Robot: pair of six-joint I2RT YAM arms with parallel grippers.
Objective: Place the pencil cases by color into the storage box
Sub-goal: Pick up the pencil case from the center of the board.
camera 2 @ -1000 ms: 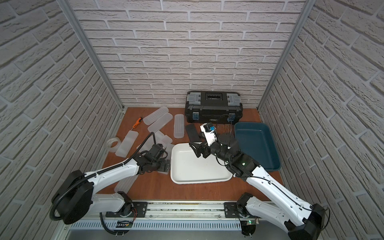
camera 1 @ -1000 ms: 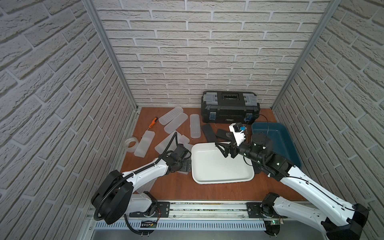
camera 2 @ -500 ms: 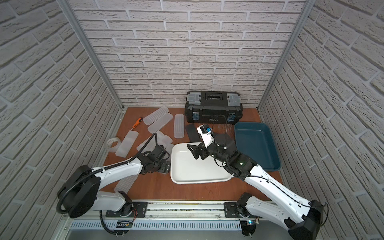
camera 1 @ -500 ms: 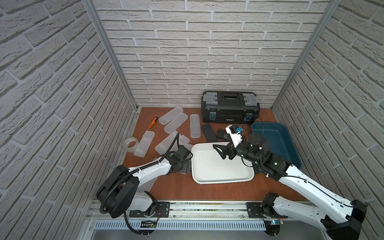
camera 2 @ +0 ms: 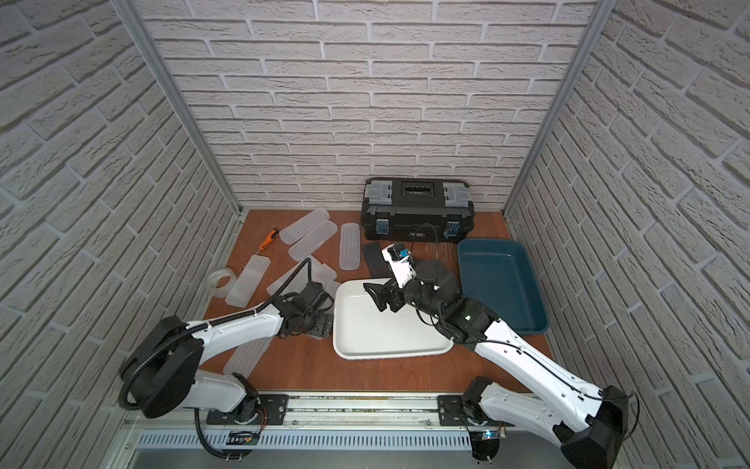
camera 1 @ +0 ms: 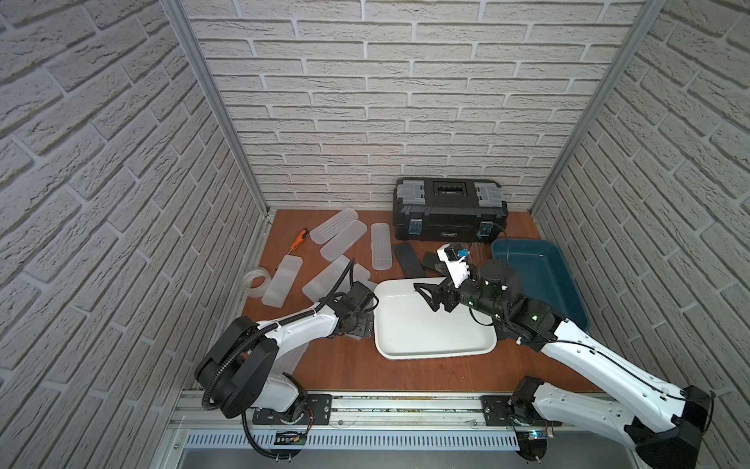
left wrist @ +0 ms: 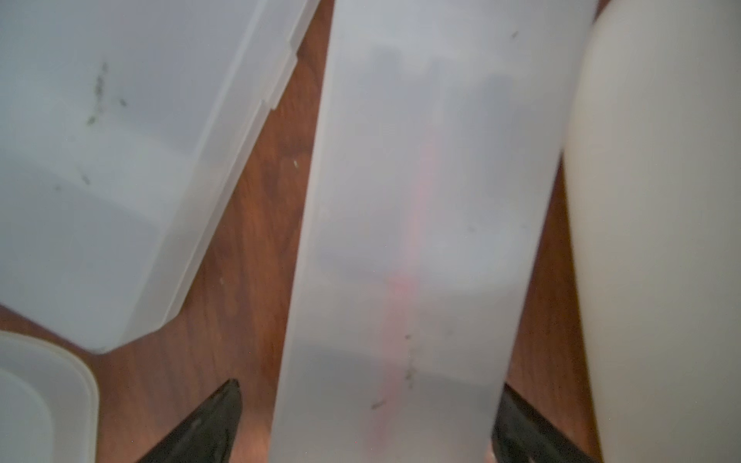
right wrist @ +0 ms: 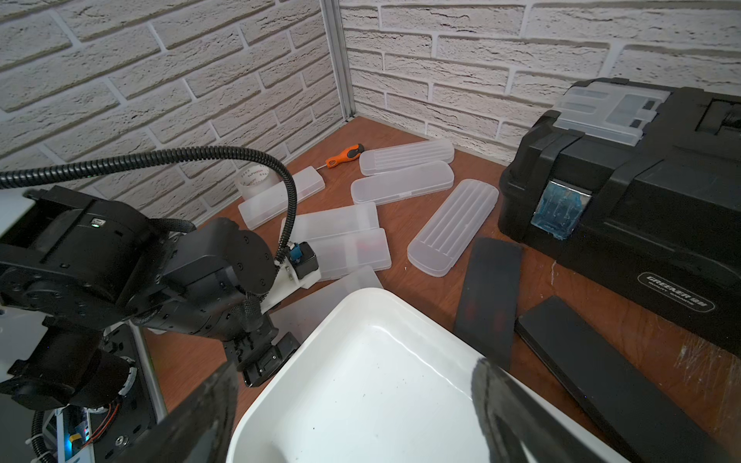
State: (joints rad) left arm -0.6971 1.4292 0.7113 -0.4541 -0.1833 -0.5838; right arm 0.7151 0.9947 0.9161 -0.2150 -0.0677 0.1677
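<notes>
Frosted translucent white plastic pencil cases lay scattered on the brown wooden tabletop, left of the white rectangular plastic tray. Two matte black flat cases lay between that tray and the black plastic toolbox. The left gripper stood spread astride one frosted case just beside the tray, one finger clear of it. The right gripper hung spread, holding nothing, over the far part of the tray.

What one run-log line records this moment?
left fingers: open, straddling frosted translucent plastic pencil case | right fingers: open, empty, above white rectangular plastic tray | tray: empty
</notes>
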